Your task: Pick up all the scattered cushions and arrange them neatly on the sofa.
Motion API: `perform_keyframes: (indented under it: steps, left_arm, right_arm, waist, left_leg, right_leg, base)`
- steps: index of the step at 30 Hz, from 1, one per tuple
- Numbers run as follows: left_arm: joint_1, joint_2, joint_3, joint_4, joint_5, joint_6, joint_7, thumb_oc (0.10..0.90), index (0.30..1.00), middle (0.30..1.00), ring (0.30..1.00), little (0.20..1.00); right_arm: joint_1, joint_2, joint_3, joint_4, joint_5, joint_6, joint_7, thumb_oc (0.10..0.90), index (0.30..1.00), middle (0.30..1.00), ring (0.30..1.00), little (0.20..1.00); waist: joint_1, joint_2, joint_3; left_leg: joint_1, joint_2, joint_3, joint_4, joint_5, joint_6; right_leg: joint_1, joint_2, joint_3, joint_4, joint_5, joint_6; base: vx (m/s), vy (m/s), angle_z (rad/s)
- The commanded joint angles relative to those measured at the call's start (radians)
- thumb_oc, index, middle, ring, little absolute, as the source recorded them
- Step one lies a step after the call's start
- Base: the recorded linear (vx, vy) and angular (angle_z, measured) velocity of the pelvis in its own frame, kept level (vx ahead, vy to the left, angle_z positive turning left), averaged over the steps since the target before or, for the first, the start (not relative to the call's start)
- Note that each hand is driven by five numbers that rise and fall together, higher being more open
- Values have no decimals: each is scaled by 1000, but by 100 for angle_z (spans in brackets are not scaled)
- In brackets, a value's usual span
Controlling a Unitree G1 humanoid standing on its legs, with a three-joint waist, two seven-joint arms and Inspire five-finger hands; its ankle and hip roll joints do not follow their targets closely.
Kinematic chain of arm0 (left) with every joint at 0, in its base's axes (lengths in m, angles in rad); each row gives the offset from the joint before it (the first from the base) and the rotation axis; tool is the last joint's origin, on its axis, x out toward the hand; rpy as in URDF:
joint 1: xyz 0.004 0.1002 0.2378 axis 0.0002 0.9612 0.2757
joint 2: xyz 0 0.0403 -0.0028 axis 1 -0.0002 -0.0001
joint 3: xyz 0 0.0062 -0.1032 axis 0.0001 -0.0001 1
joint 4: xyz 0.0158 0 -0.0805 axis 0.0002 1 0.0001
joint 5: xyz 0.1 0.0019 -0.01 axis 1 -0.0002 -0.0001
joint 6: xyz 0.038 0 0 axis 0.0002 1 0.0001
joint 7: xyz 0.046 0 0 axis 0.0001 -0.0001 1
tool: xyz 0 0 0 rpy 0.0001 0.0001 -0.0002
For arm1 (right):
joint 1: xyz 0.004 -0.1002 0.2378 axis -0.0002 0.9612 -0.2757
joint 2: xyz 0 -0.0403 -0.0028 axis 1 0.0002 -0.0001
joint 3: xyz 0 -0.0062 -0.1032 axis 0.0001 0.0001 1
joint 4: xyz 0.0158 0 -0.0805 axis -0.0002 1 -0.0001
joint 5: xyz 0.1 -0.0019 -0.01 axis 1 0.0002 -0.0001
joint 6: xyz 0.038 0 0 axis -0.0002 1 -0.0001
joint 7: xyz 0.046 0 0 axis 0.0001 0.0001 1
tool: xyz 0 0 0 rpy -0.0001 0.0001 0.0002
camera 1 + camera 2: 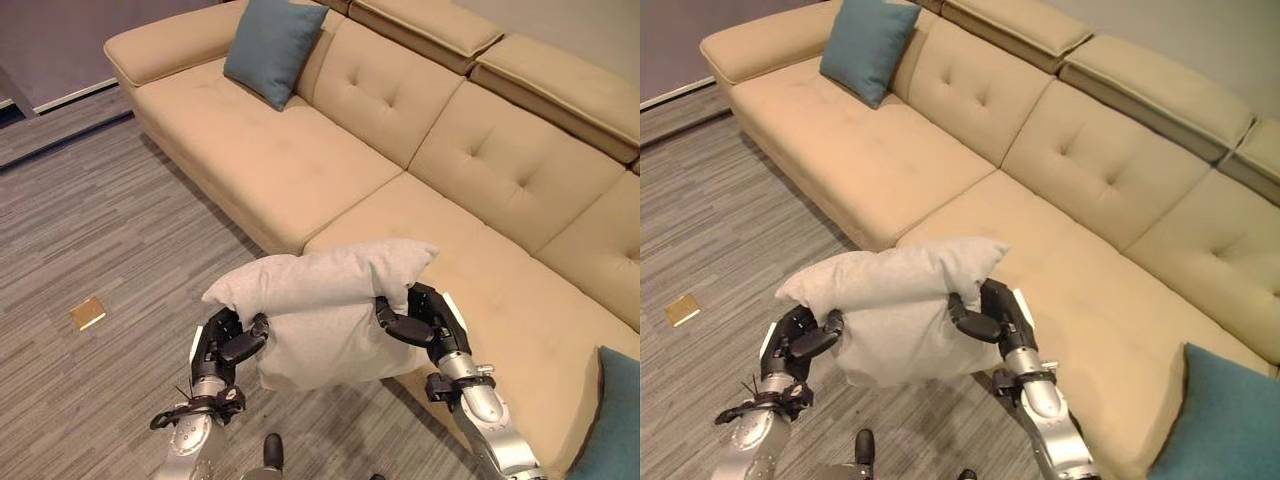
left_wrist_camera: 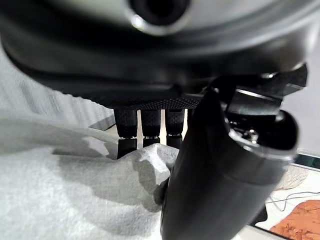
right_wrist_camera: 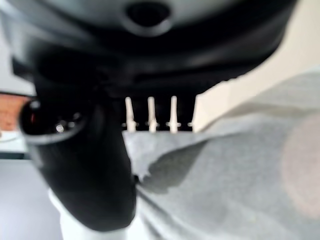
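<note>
Left eye view: a pale grey fabric cushion (image 1: 320, 315) hangs in the air between both hands, just in front of the seat edge of a long beige tufted sofa (image 1: 470, 160). The left hand (image 1: 228, 345) pinches its left side, the right hand (image 1: 425, 322) its right side; the cushion's top flops over both. A teal square cushion (image 1: 273, 45) leans upright against the sofa's far backrest. A small tan square tile (image 1: 88, 313) lies on the grey striped carpet (image 1: 90, 220).

Right eye view: another teal cushion (image 1: 1230, 420) sits on the near seat, right of the right hand.

Left wrist view: fingers (image 2: 145, 130) and thumb clamp grey fabric.

Right wrist view: the thumb presses into the cushion, with the fingers behind it.
</note>
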Motion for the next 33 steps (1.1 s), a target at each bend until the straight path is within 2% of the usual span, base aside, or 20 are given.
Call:
perform_keyframes:
  steps: [1, 2, 4, 8, 10, 11, 13, 15, 16, 17, 19, 20, 21, 23, 25, 27, 30, 33]
  left_arm:
    - [-59, 6, -9, -131, 58, -94, -94, 400, 300, 300, 300, 300]
    - [-57, 1, -14, -133, 60, -97, -101, 400, 300, 300, 300, 300]
    - [-63, 0, -21, -129, 61, -96, -97, 400, 300, 300, 300, 300]
    - [-83, -4, -25, -121, 71, -98, -93, 400, 300, 300, 300, 300]
    - [-85, -13, -30, -119, 78, -101, -97, 400, 300, 300, 300, 300]
    - [-84, -13, -30, -119, 78, -101, -97, 400, 300, 300, 300, 300]
    - [-77, -29, -33, -118, 61, -98, -107, 400, 300, 300, 300, 300]
    - [-71, -32, -39, -118, 59, -94, -114, 400, 300, 300, 300, 300]
    - [-73, -35, -41, -115, 56, -93, -112, 400, 300, 300, 300, 300]
    - [-73, -35, -41, -115, 56, -93, -112, 400, 300, 300, 300, 300]
    - [-67, -42, -35, -112, 49, -89, -115, 400, 300, 300, 300, 300]
    - [-64, -42, -34, -114, 48, -84, -119, 400, 300, 300, 300, 300]
    - [-60, -38, -36, -116, 55, -77, -125, 400, 300, 300, 300, 300]
    - [-61, -29, -40, -118, 66, -71, -126, 400, 300, 300, 300, 300]
    - [-63, -26, -40, -123, 67, -71, -119, 400, 300, 300, 300, 300]
    - [-61, -26, -35, -130, 63, -74, -114, 400, 300, 300, 300, 300]
    - [-45, -25, -28, -130, 62, -72, -122, 400, 300, 300, 300, 300]
    - [-38, -11, -21, -139, 62, -72, -127, 400, 300, 300, 300, 300]
  right_arm:
    - [-138, 27, -23, -163, 18, -152, 50, 400, 300, 300, 300, 300]
    - [-135, 18, -21, -161, 15, -155, 52, 400, 300, 300, 300, 300]
    - [-139, 10, -18, -157, 24, -156, 52, 400, 300, 300, 300, 300]
    - [-127, 5, -23, -163, 27, -156, 59, 400, 300, 300, 300, 300]
    - [-106, 0, -32, -157, 26, -159, 55, 400, 300, 300, 300, 300]
    - [-106, 0, -32, -157, 26, -160, 56, 400, 300, 300, 300, 300]
    - [-70, -13, -57, -160, 32, -158, 56, 400, 300, 300, 300, 300]
    - [-59, -24, -67, -155, 34, -158, 53, 400, 300, 300, 300, 300]
    - [-60, -27, -72, -151, 38, -158, 48, 400, 300, 300, 300, 300]
    - [-60, -26, -72, -151, 38, -158, 48, 400, 300, 300, 300, 300]
    - [-50, -24, -78, -145, 46, -150, 47, 400, 300, 300, 300, 300]
    - [-46, -22, -83, -147, 47, -149, 46, 400, 300, 300, 300, 300]
    - [-35, -21, -94, -147, 41, -148, 42, 400, 300, 300, 300, 300]
    - [-31, -18, -104, -147, 43, -147, 36, 400, 300, 300, 300, 300]
    - [-35, -7, -105, -143, 43, -144, 23, 400, 300, 300, 300, 300]
    - [-40, -2, -106, -141, 39, -148, 15, 400, 300, 300, 300, 300]
    - [-42, 6, -101, -143, 33, -150, 24, 400, 300, 300, 300, 300]
    - [-51, 12, -87, -140, 23, -147, 34, 400, 300, 300, 300, 300]
  waist:
    - [-25, 7, -36]
    - [-35, 1, -47]
    - [-41, -3, -45]
    - [-58, -11, -42]
    - [-63, -29, -48]
    - [-64, -28, -48]
    - [-80, -42, -68]
    - [-83, -51, -60]
    - [-80, -56, -52]
    - [-80, -55, -52]
    - [-74, -61, -50]
    - [-71, -65, -50]
    - [-70, -71, -56]
    - [-66, -69, -61]
    - [-51, -66, -58]
    - [-40, -65, -53]
    - [-37, -60, -67]
    - [-31, -66, -83]
  left_leg:
    - [31, -30, -88, -12, -115, -20]
    - [36, -51, -111, -22, -115, -15]
    - [53, -62, -131, -32, -119, -13]
    - [75, -71, -166, -27, -136, -13]
    - [87, -80, -181, 1, -165, -24]
    - [86, -80, -181, 3, -166, -24]
    - [84, -61, -155, 88, -214, -59]
    - [35, -37, -119, 232, -194, -90]
    - [-1, -24, -100, 305, -184, -96]
    - [-6, -22, -100, 314, -188, -97]
    - [-44, 6, -53, 360, -190, -84]
    - [-69, 13, -40, 356, -193, -75]
    - [-96, 27, -9, 294, -195, -61]
    - [-133, 26, 12, 221, -135, -66]
    - [-195, 17, -3, 186, -74, -78]
    - [-222, 6, -25, 182, -51, -87]
    - [-173, -2, -40, 127, -64, -75]
    - [-133, -16, -52, 133, -88, -56]
  right_leg:
    - [-91, 140, 163, -9, -18, 16]
    - [-108, 194, 219, -81, -20, 8]
    - [-120, 212, 224, -125, 0, 3]
    - [-142, 230, 226, -146, 22, 8]
    - [-99, 233, 235, -186, 30, -5]
    - [-98, 233, 234, -187, 30, -5]
    - [-53, 227, 205, -218, 23, -17]
    - [-9, 220, 185, -239, 21, -26]
    - [4, 216, 181, -242, 19, -31]
    - [2, 218, 181, -242, 20, -32]
    - [24, 214, 173, -249, 6, -40]
    - [31, 210, 171, -251, -1, -41]
    - [44, 207, 161, -259, -9, -36]
    - [64, 215, 161, -267, -19, -36]
    - [84, 230, 177, -269, -38, -42]
    - [98, 239, 190, -262, -50, -47]
    - [114, 243, 202, -252, -65, -42]
    - [120, 226, 225, -196, -82, -32]
  base:
    - [261, 181, 1]
    - [235, 130, 25]
    - [172, 34, 37]
    - [181, -20, 45]
    - [159, -66, 33]
    - [232, -110, 30]
    - [244, -119, 33]
    - [124, -91, 36]
    - [29, -50, 35]
    - [34, -42, 18]
    - [75, -27, 2]
    - [168, -4, 7]
    - [201, 14, 12]
    - [209, 40, 19]
    - [195, 53, 29]
    - [202, 89, 2]
    - [179, 98, -30]
    - [261, 140, -40]
